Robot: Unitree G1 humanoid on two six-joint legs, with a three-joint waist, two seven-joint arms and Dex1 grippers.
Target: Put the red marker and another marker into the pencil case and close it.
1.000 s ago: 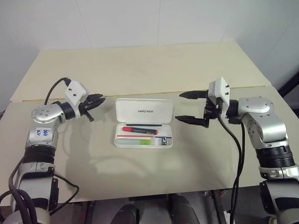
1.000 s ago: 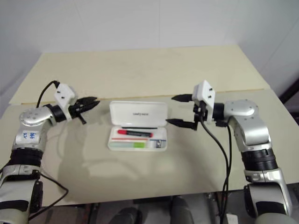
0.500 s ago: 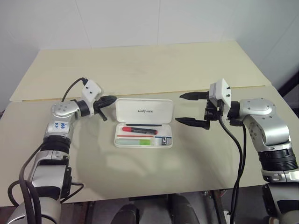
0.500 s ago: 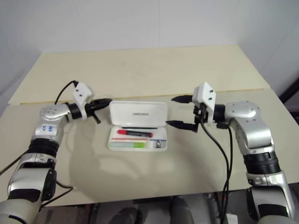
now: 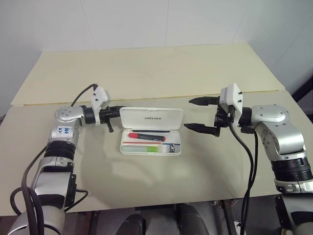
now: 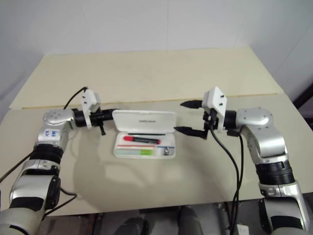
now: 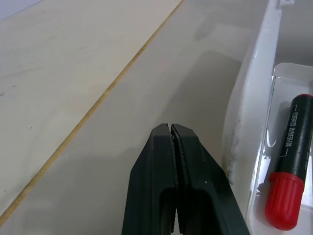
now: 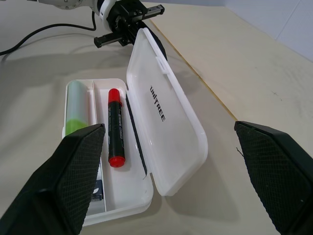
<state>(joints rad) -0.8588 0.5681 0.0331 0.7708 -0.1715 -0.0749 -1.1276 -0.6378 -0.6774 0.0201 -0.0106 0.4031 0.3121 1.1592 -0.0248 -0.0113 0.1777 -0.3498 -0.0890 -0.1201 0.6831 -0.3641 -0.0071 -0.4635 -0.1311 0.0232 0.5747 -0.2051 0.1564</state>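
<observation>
Beige worktop (image 5: 146,73) bearing open white pencil case (image 5: 151,119), lid raised. Red marker (image 5: 145,135) and green highlighter (image 5: 142,148) lying side by side in tray. Left claw (image 5: 113,113), fingers pressed together, at lid's left end. Right claw (image 5: 197,114), fingers spread wide, empty, beside case's right end.

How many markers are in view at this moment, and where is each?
2. The red marker lies in the open pencil case, in its back compartment nearer the raised lid. The green highlighter lies in the front compartment. None elsewhere on the table.
</observation>
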